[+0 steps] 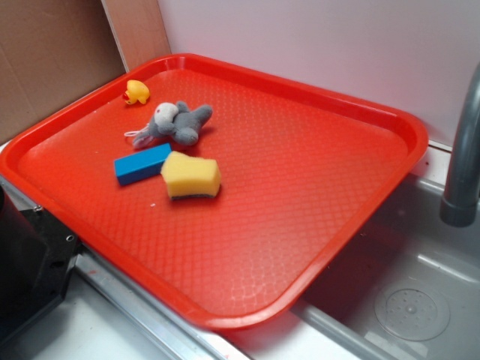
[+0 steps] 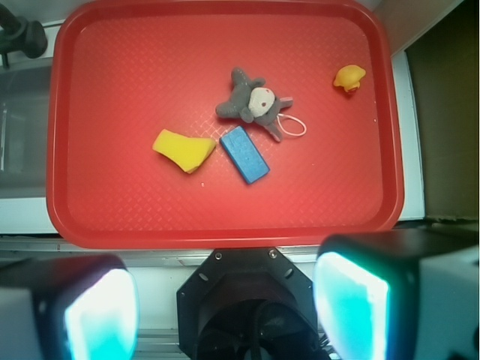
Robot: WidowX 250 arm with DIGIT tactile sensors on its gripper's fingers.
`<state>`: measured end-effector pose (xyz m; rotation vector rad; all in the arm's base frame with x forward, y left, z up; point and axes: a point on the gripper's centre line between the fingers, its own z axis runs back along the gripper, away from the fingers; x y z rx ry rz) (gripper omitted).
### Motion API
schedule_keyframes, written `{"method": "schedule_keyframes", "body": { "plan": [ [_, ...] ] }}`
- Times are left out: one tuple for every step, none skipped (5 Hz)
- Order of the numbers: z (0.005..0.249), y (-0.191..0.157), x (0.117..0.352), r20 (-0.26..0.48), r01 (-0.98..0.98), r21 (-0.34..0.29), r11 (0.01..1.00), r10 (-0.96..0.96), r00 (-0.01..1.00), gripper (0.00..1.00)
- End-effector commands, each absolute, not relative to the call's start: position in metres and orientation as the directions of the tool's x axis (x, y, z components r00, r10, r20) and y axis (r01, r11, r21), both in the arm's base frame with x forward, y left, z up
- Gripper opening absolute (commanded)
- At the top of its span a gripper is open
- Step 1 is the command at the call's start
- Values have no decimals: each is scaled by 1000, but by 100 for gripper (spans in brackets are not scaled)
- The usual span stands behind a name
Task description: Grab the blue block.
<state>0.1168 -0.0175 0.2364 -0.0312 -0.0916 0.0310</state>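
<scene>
The blue block [image 1: 142, 163] [image 2: 244, 154] lies flat on the red tray [image 1: 300, 195] [image 2: 135, 210], left of the middle in the exterior view. Its right end touches the yellow sponge [image 1: 191, 175] [image 2: 184, 149]. My gripper [image 2: 225, 296] hangs high above the tray's near edge, well away from the block. The jaws stand wide open with nothing between them; the pads [image 2: 351, 304] glow pale cyan at the bottom of the wrist view. The gripper does not show in the exterior view.
A grey plush animal [image 1: 178, 122] [image 2: 251, 103] lies just behind the block. A small yellow duck [image 1: 136, 91] [image 2: 349, 77] sits near the tray's far corner. A sink basin [image 1: 409, 300] and grey faucet [image 1: 463, 150] are at right. The robot's black base [image 1: 30, 255] [image 2: 251, 307] stands by the tray.
</scene>
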Motion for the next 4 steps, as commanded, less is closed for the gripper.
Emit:
{"method": "schedule_keyframes", "body": {
  "plan": [
    [236, -17, 117, 91, -30, -33, 999, 32, 995, 100],
    [231, -15, 127, 103, -4, -34, 999, 7, 995, 100],
    [215, -11, 141, 129, 69, -44, 997, -63, 990, 100],
    [193, -2, 151, 152, 134, -54, 989, -125, 980, 100]
  ]
}}
